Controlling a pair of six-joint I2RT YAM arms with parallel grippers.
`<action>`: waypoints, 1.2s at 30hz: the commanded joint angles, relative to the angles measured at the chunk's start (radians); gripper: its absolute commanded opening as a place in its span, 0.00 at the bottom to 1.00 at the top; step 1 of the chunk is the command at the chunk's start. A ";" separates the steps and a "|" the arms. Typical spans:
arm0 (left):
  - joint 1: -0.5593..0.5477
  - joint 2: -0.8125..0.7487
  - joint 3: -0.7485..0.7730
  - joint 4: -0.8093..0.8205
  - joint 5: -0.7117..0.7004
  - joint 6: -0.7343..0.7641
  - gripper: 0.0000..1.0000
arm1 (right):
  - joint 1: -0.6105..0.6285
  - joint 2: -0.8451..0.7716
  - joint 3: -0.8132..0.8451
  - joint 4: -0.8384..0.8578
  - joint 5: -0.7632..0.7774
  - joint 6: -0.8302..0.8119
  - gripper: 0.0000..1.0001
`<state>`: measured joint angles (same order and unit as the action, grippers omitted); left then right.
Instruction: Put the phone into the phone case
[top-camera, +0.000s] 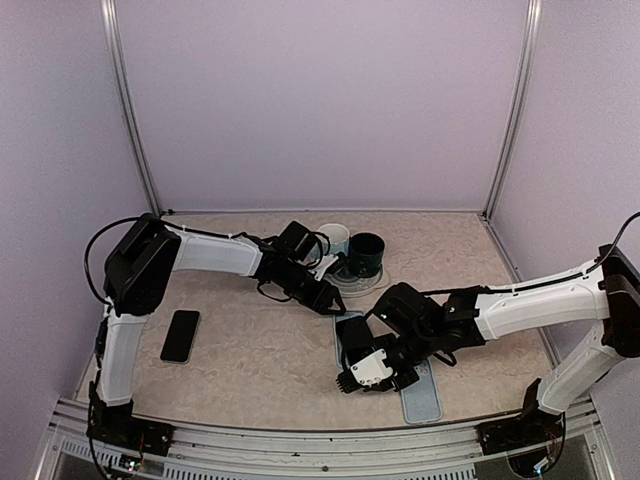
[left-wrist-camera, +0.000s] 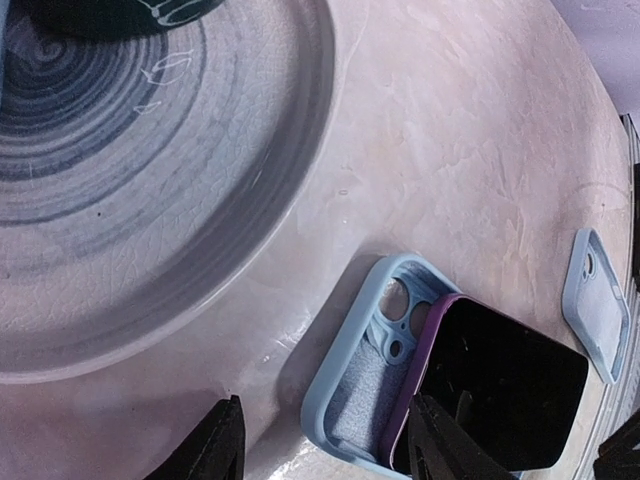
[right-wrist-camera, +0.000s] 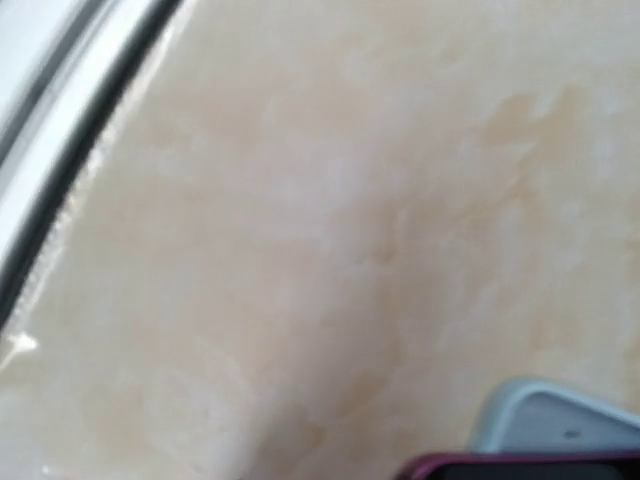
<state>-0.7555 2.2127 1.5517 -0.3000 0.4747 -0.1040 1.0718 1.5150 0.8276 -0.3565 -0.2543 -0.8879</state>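
Observation:
A light blue phone case (left-wrist-camera: 365, 385) lies open side up on the table, just in front of the plate; it also shows in the top view (top-camera: 338, 335). A phone with a purple edge and black screen (left-wrist-camera: 505, 385) rests tilted in it, one short side inside the case and the camera end of the case uncovered. My right gripper (top-camera: 360, 340) holds this phone (top-camera: 352, 323); only its purple edge (right-wrist-camera: 520, 465) and a corner of the case (right-wrist-camera: 560, 415) show in the right wrist view. My left gripper (left-wrist-camera: 325, 450) is open and empty, with its fingers (left-wrist-camera: 212, 445) straddling the case's far end.
A grey plate (left-wrist-camera: 150, 200) with a dark mug (top-camera: 366, 255) stands just behind the case, next to a white cup (top-camera: 335, 238). A second blue case (top-camera: 421, 392) lies by the front edge. A black phone (top-camera: 180, 335) lies at the left.

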 joint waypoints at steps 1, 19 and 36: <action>-0.006 0.018 -0.001 0.000 0.031 -0.014 0.55 | 0.006 0.046 0.004 0.018 0.050 -0.024 0.33; -0.011 0.002 -0.028 0.005 0.043 -0.027 0.52 | -0.033 0.053 -0.056 0.169 0.116 0.009 0.28; -0.011 -0.011 -0.065 0.011 0.051 -0.027 0.40 | -0.058 0.111 0.003 0.207 0.143 0.044 0.27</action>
<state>-0.7601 2.2173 1.5131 -0.2623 0.5205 -0.1291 1.0245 1.6108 0.7925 -0.1810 -0.1314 -0.8650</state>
